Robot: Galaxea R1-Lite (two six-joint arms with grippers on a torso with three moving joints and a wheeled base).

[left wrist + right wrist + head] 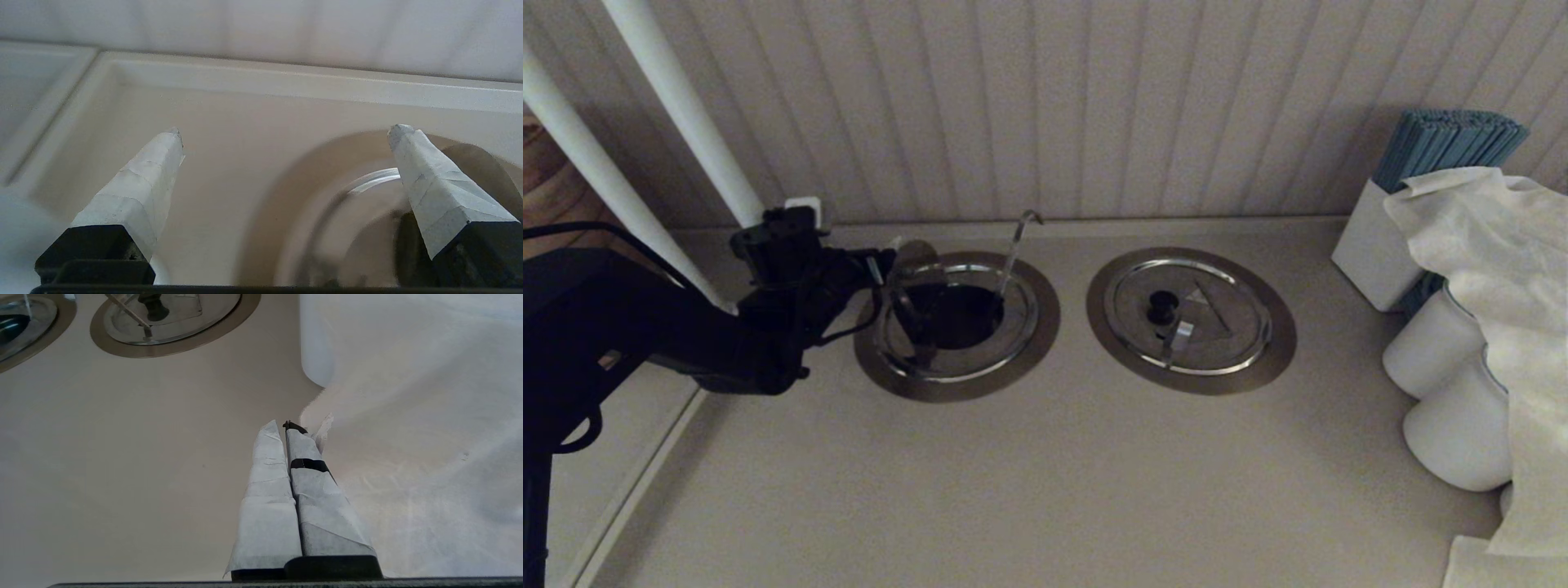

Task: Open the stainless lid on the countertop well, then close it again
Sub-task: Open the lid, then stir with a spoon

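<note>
The countertop well [956,322] lies left of centre, its dark inside showing within the brushed-steel flange [261,212]. The tall hooked rod [1016,245] rises from its far side. The stainless lid [913,257] is folded up on edge at the well's left side. My left gripper [886,265] hangs right beside that raised half, open, with its taped fingers [402,141] wide apart and nothing between them [286,132]. My right gripper [284,426] is shut on nothing, low over the counter at the right and out of the head view.
The twin well [1191,320] with a black knob and short flat tab stays covered, right of centre. White containers [1429,351], a white cloth [1494,245] and a box of blue sticks [1445,143] crowd the right side. The panelled wall [1045,106] stands close behind both wells.
</note>
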